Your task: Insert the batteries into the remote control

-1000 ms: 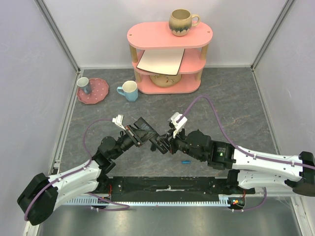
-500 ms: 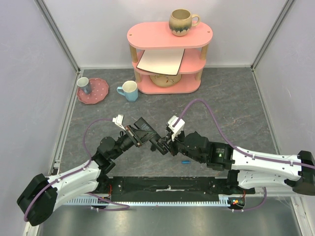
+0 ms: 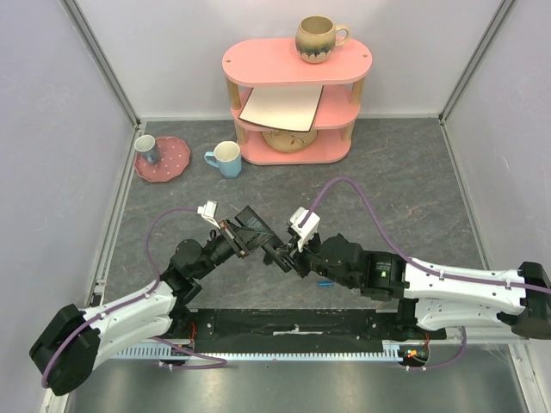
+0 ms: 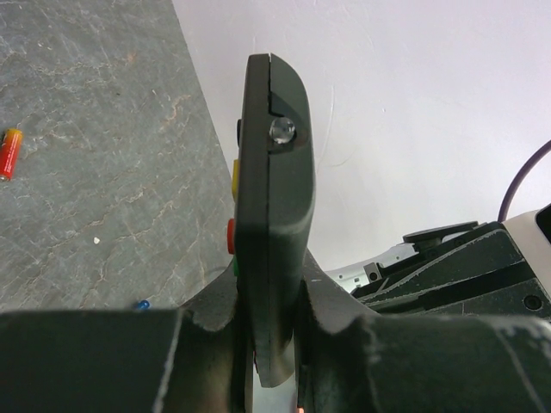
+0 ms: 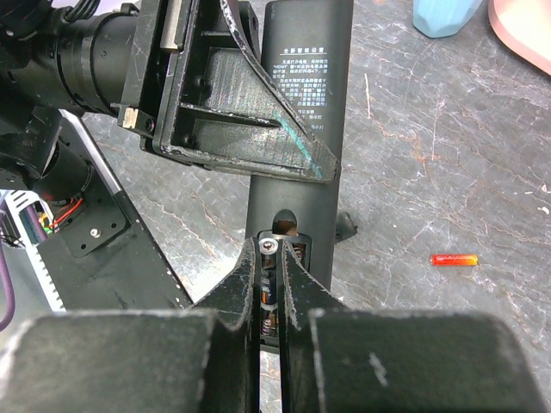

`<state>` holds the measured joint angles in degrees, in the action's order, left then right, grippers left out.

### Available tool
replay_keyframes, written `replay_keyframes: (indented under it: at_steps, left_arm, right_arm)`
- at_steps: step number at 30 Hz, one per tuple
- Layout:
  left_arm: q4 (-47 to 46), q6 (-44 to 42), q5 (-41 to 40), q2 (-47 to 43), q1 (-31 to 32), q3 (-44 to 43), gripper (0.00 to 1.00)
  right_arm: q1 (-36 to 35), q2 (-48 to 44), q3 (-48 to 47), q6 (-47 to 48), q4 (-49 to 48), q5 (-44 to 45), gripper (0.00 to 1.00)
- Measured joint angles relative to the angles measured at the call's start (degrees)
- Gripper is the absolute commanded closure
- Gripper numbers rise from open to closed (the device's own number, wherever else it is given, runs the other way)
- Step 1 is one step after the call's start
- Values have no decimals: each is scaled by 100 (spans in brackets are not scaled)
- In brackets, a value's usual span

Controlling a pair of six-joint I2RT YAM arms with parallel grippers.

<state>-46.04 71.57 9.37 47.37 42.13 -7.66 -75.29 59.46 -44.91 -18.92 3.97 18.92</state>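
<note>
Left gripper point(image 4: 274, 337) clamps slim black plastic remote control point(image 4: 271, 215) midair; right gripper point(image 5: 271, 258), near-closed with contents unclear, pokes its battery bay point(image 5: 295, 249), while red-orange cylinder battery point(image 5: 454, 259) and blue cylinder battery point(image 3: 325, 282) lie on grey table point(image 5: 430, 155), and a hard push could twist remote loose.

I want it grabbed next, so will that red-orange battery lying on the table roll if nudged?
Probably: the red-orange battery is a smooth cylinder lying on its side on the flat table, so a sideways nudge would likely roll it. It looks rigid, and so thin it might slip out of a pinch.
</note>
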Motion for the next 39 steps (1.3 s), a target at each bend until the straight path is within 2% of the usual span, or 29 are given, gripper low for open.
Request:
replay_keyframes:
  at_steps: [8,25,26,27,32,39]
  left_arm:
    - [184,-98,-13,-146,7,0,98]
    - [579,-446,-70,-203,7,13,98]
    - [616,-461,-79,-203,7,13,98]
    - [654,-470,-90,-205,7,13,98]
    - [695,-485,-131,-212,7,13,98]
    - [549,-479,-173,-256,11,13,98]
  right_arm:
    - [-15,118,-98,-133,212,-66,100]
    - [-13,970,-675,-415,949,-15,100]
    - [-13,1001,-688,-424,964,-11,98]
    - [-13,1029,-702,-442,981,-2,92]
    - [-13,1058,-717,-544,1010,24,73]
    - [-15,1060,-761,-664,1038,9,67]
